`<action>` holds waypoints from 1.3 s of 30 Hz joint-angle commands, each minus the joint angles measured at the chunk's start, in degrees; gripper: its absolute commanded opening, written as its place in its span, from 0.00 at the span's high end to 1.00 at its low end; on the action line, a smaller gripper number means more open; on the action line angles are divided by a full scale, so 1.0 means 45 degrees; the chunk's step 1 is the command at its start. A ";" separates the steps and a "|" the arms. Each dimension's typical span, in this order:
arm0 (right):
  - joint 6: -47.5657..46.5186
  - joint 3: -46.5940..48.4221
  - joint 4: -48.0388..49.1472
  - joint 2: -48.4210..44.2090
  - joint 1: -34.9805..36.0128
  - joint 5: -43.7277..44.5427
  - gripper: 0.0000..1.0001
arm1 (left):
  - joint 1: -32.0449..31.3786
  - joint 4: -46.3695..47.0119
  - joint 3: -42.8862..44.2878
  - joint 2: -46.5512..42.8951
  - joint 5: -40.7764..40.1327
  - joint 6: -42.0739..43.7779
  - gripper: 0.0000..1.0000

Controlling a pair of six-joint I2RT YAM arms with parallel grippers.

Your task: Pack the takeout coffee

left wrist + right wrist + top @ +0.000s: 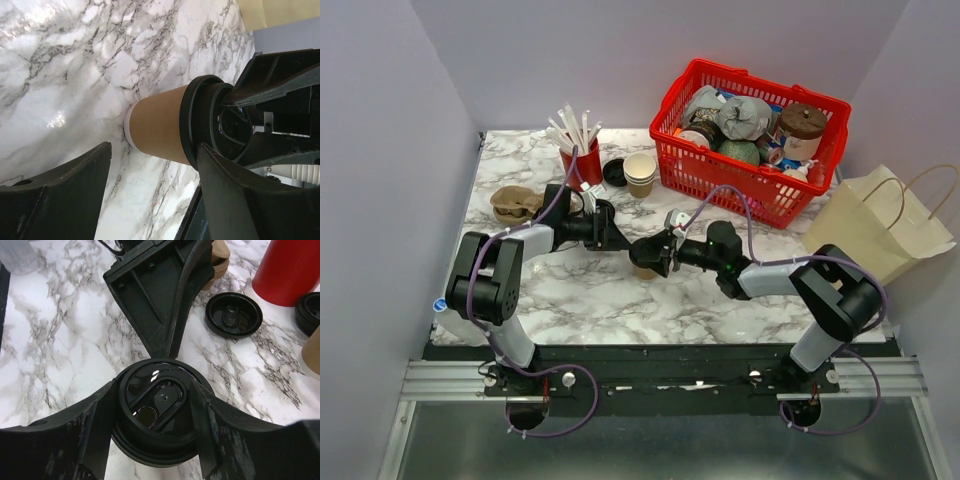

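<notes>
Standing upright mid-frame in the top view on the marble table: kraft takeout cup, black lid on top. Right gripper comes from the right, fingers clasping the lid's rim. Left gripper is level with the cup wall, spread wide and beside it, one finger clear.

the small brown kraft cup is standing upright near the middle of the marble worktop, pale band at its foot, black lid sitting on top.
</notes>
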 commanded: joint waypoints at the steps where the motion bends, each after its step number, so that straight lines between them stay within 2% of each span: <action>1: 0.1518 -0.0710 -0.1900 0.1813 0.0024 0.1967 0.34 | -0.0260 -0.1092 -0.0038 0.0733 -0.0864 0.1162 0.25; 6: 0.1284 -0.0592 -0.2407 0.1814 0.0024 0.2221 0.35 | -0.0260 -0.1073 -0.0096 0.0714 -0.0923 0.1396 0.25; 9: 0.1205 -0.0709 -0.2407 0.1269 0.0024 0.1714 0.33 | -0.0260 -0.1092 -0.0174 0.0500 -0.0767 0.1416 0.25; 15: 0.0679 0.0089 -0.5022 -0.0429 0.0024 0.1285 0.28 | -0.0260 -0.0917 -0.0252 0.0090 -0.0552 0.1416 0.25; 18: 0.0249 0.0753 -0.6680 -0.0822 0.0024 0.0271 0.23 | -0.0260 -0.0858 -0.0253 -0.0067 -0.0454 0.1260 0.25; 19: 0.0248 0.1297 -0.7110 -0.0920 0.0024 0.0036 0.00 | -0.0260 -0.0568 -0.0233 -0.0126 -0.0415 0.1241 0.25; 23: 0.0598 0.2141 -0.8498 -0.1408 0.0024 -0.0591 0.00 | -0.0260 -0.0526 -0.0097 -0.0224 -0.0395 0.1202 0.25; 27: 0.0639 0.2727 -0.9417 -0.2306 -0.0073 -0.0144 0.00 | -0.0260 -0.0077 -0.0155 -0.0419 -0.0317 0.0851 0.25; 31: 0.0716 0.3234 -1.0705 -0.3010 -0.0871 -0.0221 0.00 | -0.0280 0.0411 -0.0233 -0.0536 -0.0259 0.0344 0.25; 35: 0.1049 0.3762 -1.2538 -0.3031 -0.1830 -0.0590 0.01 | -0.0299 0.1171 -0.0409 -0.0712 -0.0064 -0.0263 0.25; 39: 0.0913 0.4406 -1.3909 -0.2212 -0.2319 -0.1410 0.04 | -0.0299 0.1583 -0.0428 -0.0868 0.0034 -0.0673 0.25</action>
